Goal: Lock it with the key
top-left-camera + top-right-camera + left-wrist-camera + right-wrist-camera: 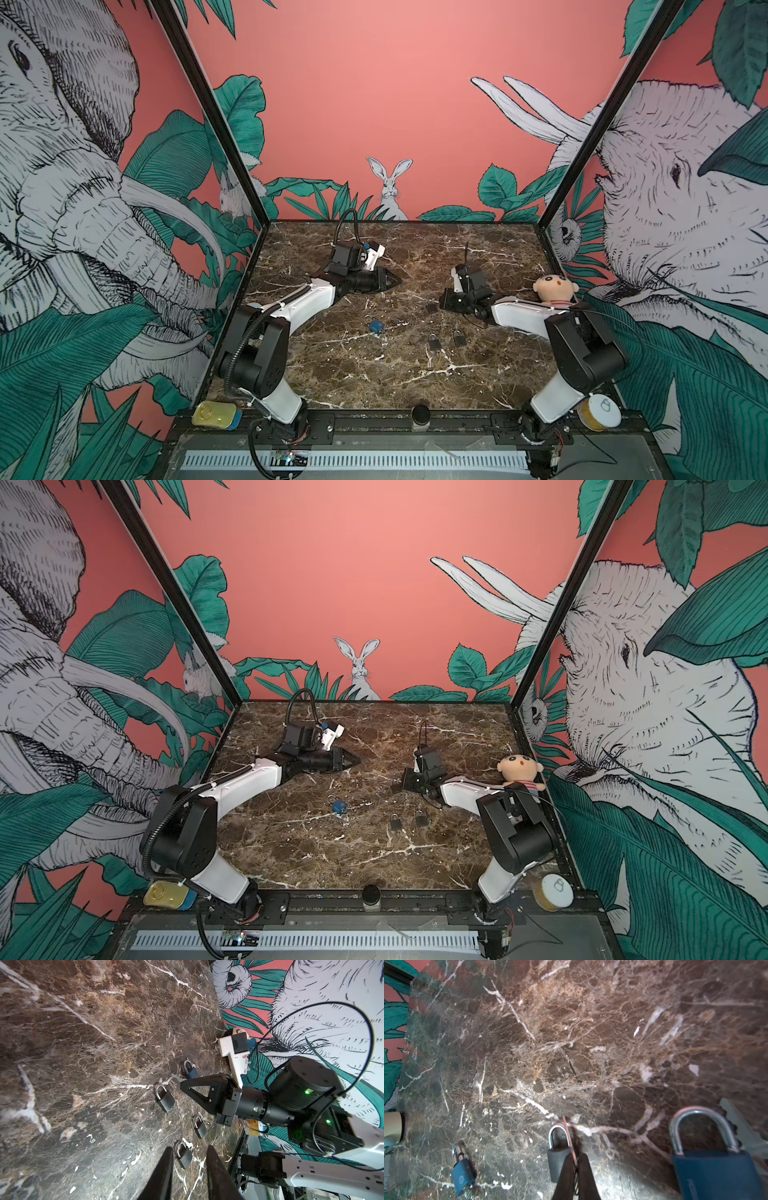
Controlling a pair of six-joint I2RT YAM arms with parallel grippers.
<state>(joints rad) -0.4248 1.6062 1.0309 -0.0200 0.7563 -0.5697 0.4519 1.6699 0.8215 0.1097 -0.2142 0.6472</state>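
Observation:
My right gripper [576, 1156] is shut on a thin key [569, 1140], seen edge-on, whose tip sticks out past the fingers [177, 1078]. Just beyond that tip a black padlock [557, 1159] [432, 308] lies flat with its shackle pointing away. A dark blue padlock [716, 1174] [191, 1070] lies close beside the gripper, with a silver key [737, 1126] next to it. My left gripper [189, 1147] [392, 281] hangs apart over the left middle of the table, open and empty.
Two more black padlocks [433, 343] [459, 338] and a light blue padlock [376, 326] lie mid-table. A plush doll [555, 289] rests by the right arm. A yellow tin [216, 414], a black knob [420, 414] and a white-lidded jar [600, 411] sit along the front rail.

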